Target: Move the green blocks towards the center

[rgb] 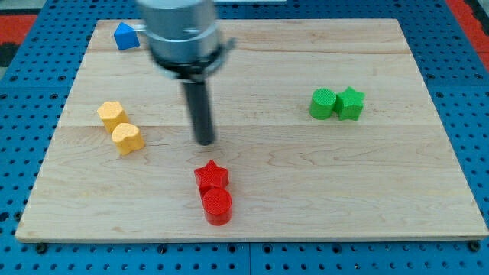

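Note:
A green cylinder and a green star sit touching side by side at the view's right of the wooden board. My tip is moving over the board near its middle, well to the left of the green blocks and just above the red star.
A red cylinder touches the red star from below. Two yellow blocks lie at the view's left. A blue block sits at the top left corner. The board lies on a blue pegboard.

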